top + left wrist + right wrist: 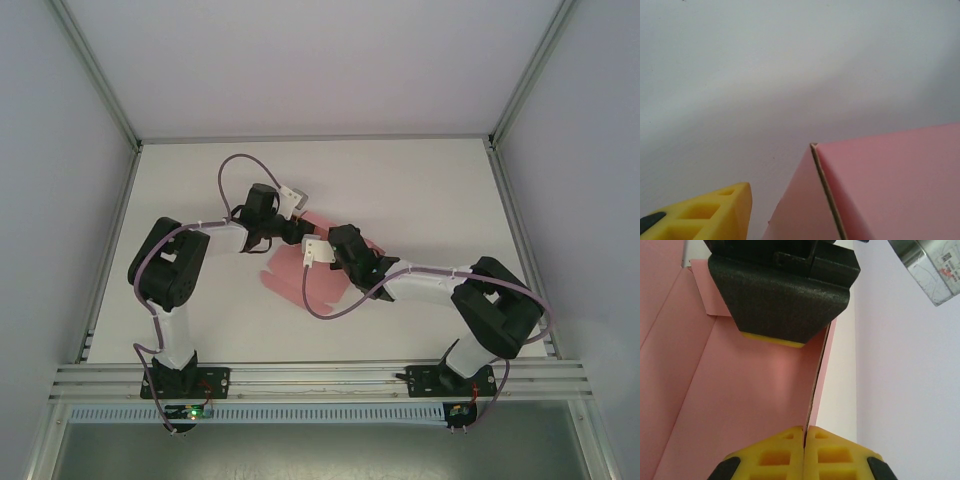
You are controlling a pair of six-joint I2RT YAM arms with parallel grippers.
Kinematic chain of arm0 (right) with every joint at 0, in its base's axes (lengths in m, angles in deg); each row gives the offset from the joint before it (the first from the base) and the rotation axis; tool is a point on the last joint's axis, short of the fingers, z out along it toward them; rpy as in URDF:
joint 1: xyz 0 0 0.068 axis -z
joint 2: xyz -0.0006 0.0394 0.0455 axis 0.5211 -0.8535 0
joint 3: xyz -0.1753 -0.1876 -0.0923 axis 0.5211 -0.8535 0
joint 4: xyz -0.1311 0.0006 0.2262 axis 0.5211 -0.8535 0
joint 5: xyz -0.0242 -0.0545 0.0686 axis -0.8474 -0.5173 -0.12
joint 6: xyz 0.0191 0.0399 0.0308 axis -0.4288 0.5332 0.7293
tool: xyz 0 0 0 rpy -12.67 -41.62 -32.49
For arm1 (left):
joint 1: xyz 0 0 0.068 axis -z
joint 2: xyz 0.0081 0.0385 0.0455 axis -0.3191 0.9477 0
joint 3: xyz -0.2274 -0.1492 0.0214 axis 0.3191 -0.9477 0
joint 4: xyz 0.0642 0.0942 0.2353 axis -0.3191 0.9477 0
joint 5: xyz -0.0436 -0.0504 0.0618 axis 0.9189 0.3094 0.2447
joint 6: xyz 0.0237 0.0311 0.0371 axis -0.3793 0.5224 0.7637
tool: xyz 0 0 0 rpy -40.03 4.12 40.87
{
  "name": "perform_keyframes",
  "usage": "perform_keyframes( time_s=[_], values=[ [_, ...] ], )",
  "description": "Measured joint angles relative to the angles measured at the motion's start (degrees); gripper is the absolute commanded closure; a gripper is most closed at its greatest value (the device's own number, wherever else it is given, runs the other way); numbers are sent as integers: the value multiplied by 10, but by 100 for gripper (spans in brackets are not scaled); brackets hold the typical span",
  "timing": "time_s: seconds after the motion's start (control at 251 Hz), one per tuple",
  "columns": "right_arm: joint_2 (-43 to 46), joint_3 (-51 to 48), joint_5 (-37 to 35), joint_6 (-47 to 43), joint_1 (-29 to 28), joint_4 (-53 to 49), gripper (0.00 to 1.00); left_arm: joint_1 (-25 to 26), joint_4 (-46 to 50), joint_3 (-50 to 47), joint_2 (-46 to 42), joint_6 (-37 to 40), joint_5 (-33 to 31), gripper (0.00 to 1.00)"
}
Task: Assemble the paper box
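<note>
The pink paper box (318, 285) lies partly folded at the middle of the table, between the two arms. My right gripper (804, 432) is shut on the top edge of one raised pink wall (815, 380). My left gripper (303, 237) reaches in from the left. One of its fingers (782, 300), black with a yellow pad, stands inside the box against the same wall. In the left wrist view a yellow finger (715, 212) sits apart from a folded corner of the box (880, 190), with a gap between them. Its other finger is hidden behind the card.
White table (420, 190) inside a white-walled enclosure with aluminium frame rails (320, 378) along the near edge. Purple cables (235, 175) loop above both arms. Free room lies behind the box and to both sides.
</note>
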Motion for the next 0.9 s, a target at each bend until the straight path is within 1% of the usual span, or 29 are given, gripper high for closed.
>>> perform_keyframes(
  time_s=[0.152, 0.311, 0.331, 0.415, 0.447, 0.543, 0.583, 0.615, 0.67, 0.722, 0.802, 0.898],
  values=[
    [0, 0, 4, 0, 3, 0, 100, 5, 2, -12, -11, 0, -30, 45],
    [0, 0, 11, 0, 3, 1, 100, 5, 12, -50, -37, -2, -75, 45],
    [0, 0, 11, 0, 3, 0, 100, 5, 15, -53, -39, -2, -77, 47],
    [0, -1, 14, 0, 3, 1, 100, 6, 23, -62, -45, -3, -82, 61],
    [0, -2, 16, 0, 3, 2, 100, 7, 24, -63, -46, -4, -82, 64],
    [0, -2, 17, 0, 3, 3, 100, 15, 28, -63, -49, -8, -88, 65],
    [0, -3, 17, 0, 3, 3, 100, 17, 30, -62, -49, -9, -96, 62],
    [0, -3, 17, 0, 3, 3, 100, 20, 31, -62, -49, -11, -105, 62],
    [0, -3, 17, 0, 3, 3, 100, 26, 37, -58, -49, -13, -132, 60],
    [0, -3, 15, 0, 3, 1, 100, 39, 52, -48, -49, -18, -170, 73],
    [0, -3, 10, 0, 3, 0, 100, 68, 87, -20, -45, -35, -240, 86],
    [0, -3, -1, 2, 3, 1, 100, 99, 120, 16, -26, -52, -322, 87]
  ],
)
